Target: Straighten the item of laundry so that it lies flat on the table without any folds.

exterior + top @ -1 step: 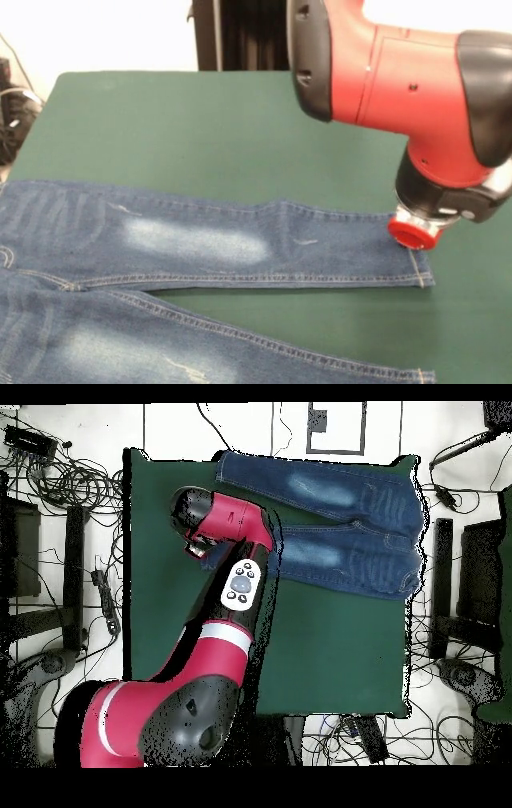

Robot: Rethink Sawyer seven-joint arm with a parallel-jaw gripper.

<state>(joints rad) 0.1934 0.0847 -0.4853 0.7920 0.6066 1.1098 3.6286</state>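
the jeans (200, 272) fill the bottom of the front view, spread across the green table (200, 128) with the legs running toward the right of that picture and the waist going off the left edge. the nearer leg is cut by the bottom edge; the farther leg lies long and fairly flat, with a pale faded patch on the thigh and a slight ripple along its upper seam. a narrow wedge of green cloth shows between the two legs. in the overhead view the jeans (340, 524) lie along the far side of the table (330, 654), the legs slightly apart. the red and black arm (400, 72) comes down over the cuff of the farther leg, and the gripper (412, 230) sits right at that cuff, with a red round part touching or just above the denim. i cannot tell whether it is spread or pinching, since the arm covers it.
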